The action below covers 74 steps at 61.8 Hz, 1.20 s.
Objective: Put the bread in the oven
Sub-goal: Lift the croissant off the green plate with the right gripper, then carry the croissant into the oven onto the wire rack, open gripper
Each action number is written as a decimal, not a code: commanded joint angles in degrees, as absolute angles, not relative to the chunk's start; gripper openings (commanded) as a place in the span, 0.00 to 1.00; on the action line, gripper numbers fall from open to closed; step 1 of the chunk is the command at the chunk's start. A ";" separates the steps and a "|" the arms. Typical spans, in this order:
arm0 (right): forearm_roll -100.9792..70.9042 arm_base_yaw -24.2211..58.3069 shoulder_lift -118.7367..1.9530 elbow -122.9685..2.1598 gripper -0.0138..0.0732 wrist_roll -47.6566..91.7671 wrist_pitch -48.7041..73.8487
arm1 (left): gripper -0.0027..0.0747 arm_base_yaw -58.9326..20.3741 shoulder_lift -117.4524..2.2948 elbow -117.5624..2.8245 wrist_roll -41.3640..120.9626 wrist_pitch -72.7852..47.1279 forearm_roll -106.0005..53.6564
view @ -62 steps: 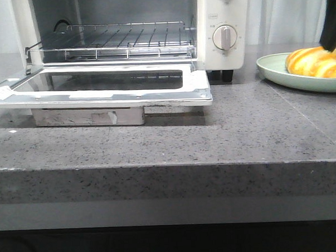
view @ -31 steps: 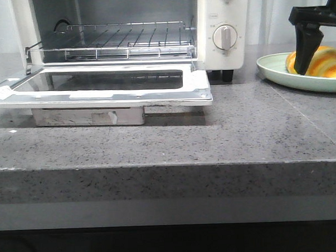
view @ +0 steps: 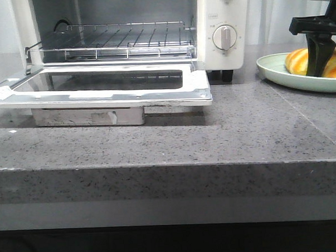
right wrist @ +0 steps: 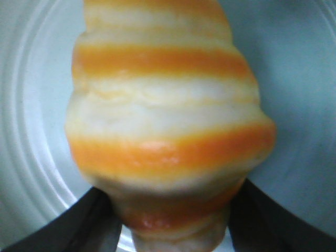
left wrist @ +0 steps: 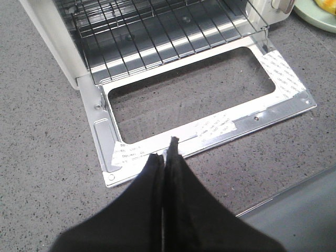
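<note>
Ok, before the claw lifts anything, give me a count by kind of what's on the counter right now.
Striped golden-yellow croissant-shaped bread roll: 1
Pale green round plate: 1
White countertop toaster oven with glass door down: 1
Total: 3
</note>
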<state>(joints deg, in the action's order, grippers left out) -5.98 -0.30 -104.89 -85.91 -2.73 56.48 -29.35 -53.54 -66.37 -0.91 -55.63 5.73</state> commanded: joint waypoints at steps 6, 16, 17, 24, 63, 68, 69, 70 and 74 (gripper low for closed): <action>-5.30 -0.29 -98.89 -87.67 0.38 -1.66 57.46 | 0.01 -29.60 -52.94 -67.76 -1.61 -51.09 6.20; -5.30 -0.10 -92.82 -87.24 0.38 -1.55 59.07 | 0.01 -29.60 -52.94 -67.76 -1.61 -50.68 6.20; -5.30 0.00 -92.10 -86.85 0.38 -1.54 58.98 | 0.01 -29.60 -52.94 -67.76 -1.61 -50.68 6.20; -5.30 1.65 -85.62 -83.25 0.38 -1.54 56.61 | 0.01 -29.60 -52.94 -67.76 -1.61 -50.68 6.20; -7.59 30.30 -70.25 -70.95 0.38 -4.20 52.54 | 0.01 -29.60 -52.94 -67.76 -1.61 -48.93 6.20; -6.27 33.78 -73.30 -73.08 0.38 -6.41 51.83 | 0.01 -29.60 -52.94 -67.76 -1.61 -48.93 6.20; -5.84 34.28 -74.41 -73.69 0.38 -6.96 51.78 | 0.01 -29.60 -52.94 -67.76 -1.61 -48.93 6.20; -5.39 34.77 -75.21 -74.35 0.38 -7.85 51.78 | 0.01 -29.60 -52.94 -67.76 -1.61 -48.93 6.20; -2.66 36.67 -78.67 -77.84 0.38 -10.60 52.47 | 0.01 -29.60 -52.94 -67.76 -1.61 -48.93 6.20</action>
